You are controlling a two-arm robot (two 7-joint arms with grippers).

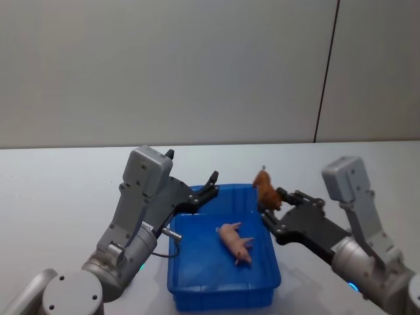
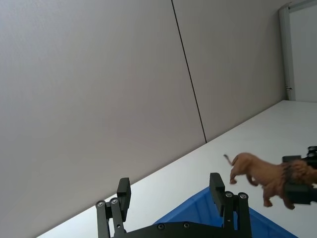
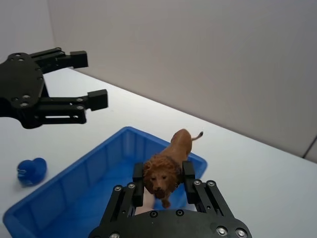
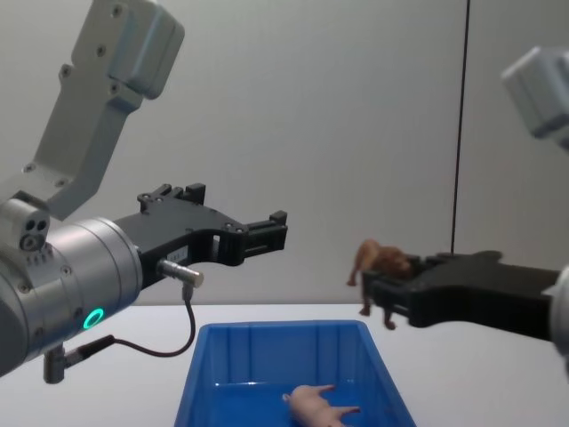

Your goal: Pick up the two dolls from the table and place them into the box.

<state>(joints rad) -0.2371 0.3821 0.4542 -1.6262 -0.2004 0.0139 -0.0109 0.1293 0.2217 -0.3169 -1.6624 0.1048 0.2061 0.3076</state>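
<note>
Two dolls: left gripper (image 2: pixel 170 186) gapes empty over the left rim of the box (image 1: pixel 223 293), pink doll (image 1: pixel 236 241) lies sideways inside, right gripper (image 3: pixel 163 173) clamps brown doll (image 3: pixel 171 158) by the mane above the far right corner. Right wrist view catches a small blue object (image 3: pixel 31 171) on the table (image 3: pixel 247 163).

My arms (image 1: pixel 141 174) are silver-grey; left hand (image 2: pixel 170 184) and right hand (image 3: pixel 163 171) black, screw-studded; a black cable (image 4: pixel 182 334) hangs behind the left hand.

You have a glossy blue plastic box (image 1: pixel 223 298), a smooth matt white counter (image 1: pixel 65 190), 1 smooth pink doll (image 1: pixel 236 241), 1 shaggy-maned brown doll (image 1: pixel 266 187).
</note>
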